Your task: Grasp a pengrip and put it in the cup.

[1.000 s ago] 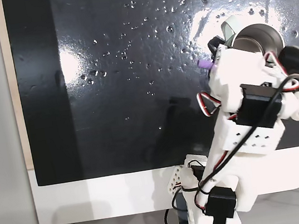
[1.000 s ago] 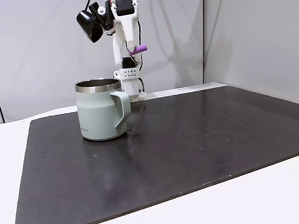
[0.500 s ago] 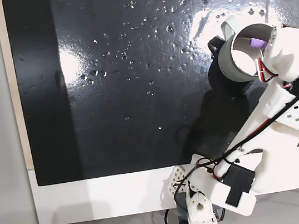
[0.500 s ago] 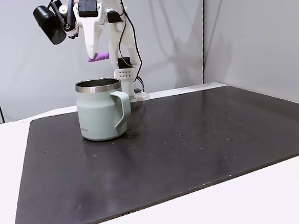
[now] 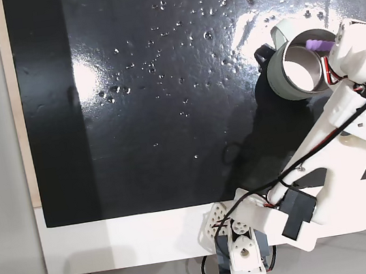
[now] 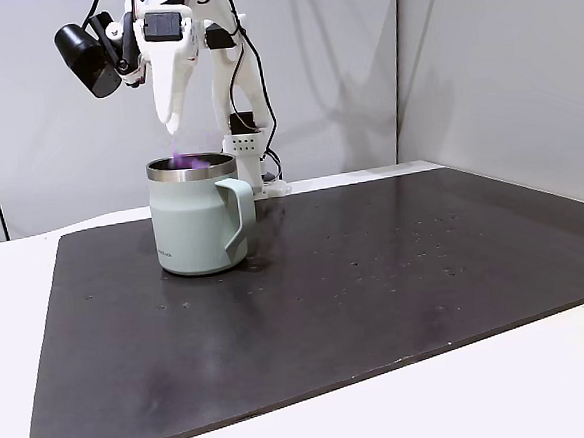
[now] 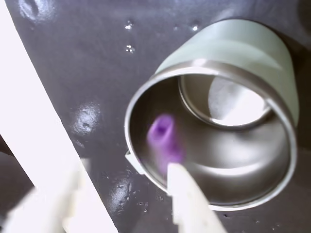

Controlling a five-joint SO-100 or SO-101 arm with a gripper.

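A: The fingers stand apart above the cup, gripping nothing; the pengrip blurs inside the steel rim, seemingly mid-drop.

B: Then the release looks well placed. The arm should hold over the opening until the pengrip settles, then lift straight up, clear of the rim, so nothing nudges the cup on the worktop.
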